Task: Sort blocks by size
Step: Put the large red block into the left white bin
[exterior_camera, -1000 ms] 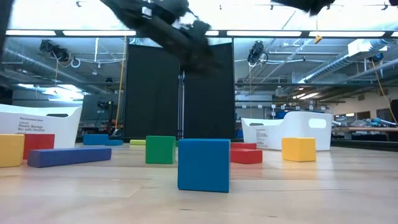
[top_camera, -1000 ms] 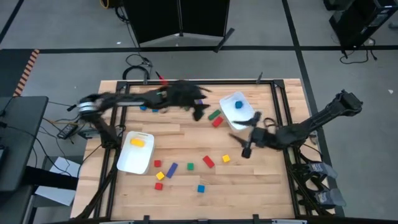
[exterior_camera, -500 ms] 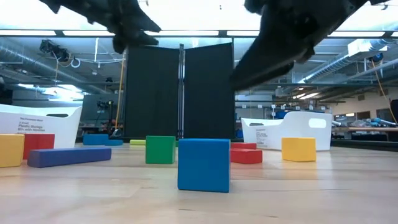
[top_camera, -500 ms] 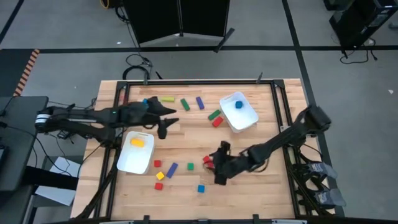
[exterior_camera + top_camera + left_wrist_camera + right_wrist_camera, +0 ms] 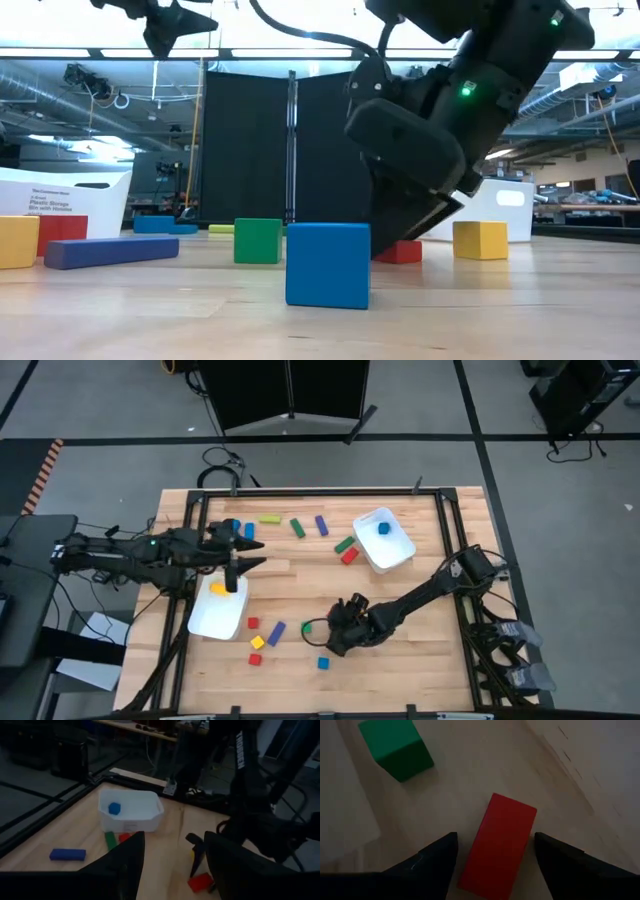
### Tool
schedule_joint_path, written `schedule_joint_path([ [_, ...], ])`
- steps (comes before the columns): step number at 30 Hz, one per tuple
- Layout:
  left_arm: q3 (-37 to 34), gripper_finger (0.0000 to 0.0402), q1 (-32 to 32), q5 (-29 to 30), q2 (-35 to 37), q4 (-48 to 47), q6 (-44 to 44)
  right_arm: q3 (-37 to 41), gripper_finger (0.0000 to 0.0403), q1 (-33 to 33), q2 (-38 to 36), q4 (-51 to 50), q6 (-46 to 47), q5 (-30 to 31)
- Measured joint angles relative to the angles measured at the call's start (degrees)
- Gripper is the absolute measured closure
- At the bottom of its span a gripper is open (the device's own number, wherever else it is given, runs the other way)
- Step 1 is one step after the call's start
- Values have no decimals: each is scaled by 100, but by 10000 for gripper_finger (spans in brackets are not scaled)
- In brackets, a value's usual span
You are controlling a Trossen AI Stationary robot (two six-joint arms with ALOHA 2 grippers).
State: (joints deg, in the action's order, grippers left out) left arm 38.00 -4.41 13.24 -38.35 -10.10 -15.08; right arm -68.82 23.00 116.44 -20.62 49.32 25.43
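- Low view, nearest: blue cube fills lower centre; right gripper comes down just behind it, big dark housing w/ green LED, tilted. It covers most of a red bar, only the end peeks out at its right.
- Right wrist view shows what low view hides: fingers spread wide, one each side of the red bar, not touching it yet as far as visible; green cube at upper left of frame.
- High view: right gripper sits lower centre of table, arm stretched in from right edge, over the red bar, which is hidden here. Blue cube just below it; purple bar, small red and yellow cubes to the left.
- Left gripper hovers mid-left, above upper edge of left white tray, which holds a yellow block. Fingers parted, nothing between them; left wrist view confirms: fingers wide, empty.
- Left wrist view, farther: right white tray w/ one blue cube inside; green and red bars just beside it, blue bar at lower left.
- High view, far side of table: yellow, green, purple bars in a loose row at upper centre; right tray at upper right.
- Low view, back: green cube, yellow cube at right, yellow cube and purple bar at left.
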Motion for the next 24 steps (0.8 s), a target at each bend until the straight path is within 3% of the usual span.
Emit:
schedule_joint_path([
  [3,0,188,-58,-4,191,-77,0,-7,162,-21,95,39,60,-33],
  [9,2,188,-148,-7,473,-219,-16,-13,261,-117,197,101,37,-147],
  [16,2,188,-325,-25,590,-164,-60,51,261,-335,-9,586,-841,-73],
  [21,2,188,-410,-25,783,-37,-141,-160,261,-775,-132,2185,-2053,220],
  [24,2,188,-410,54,820,157,-127,-572,261,-1040,61,3243,-2760,-153],
])
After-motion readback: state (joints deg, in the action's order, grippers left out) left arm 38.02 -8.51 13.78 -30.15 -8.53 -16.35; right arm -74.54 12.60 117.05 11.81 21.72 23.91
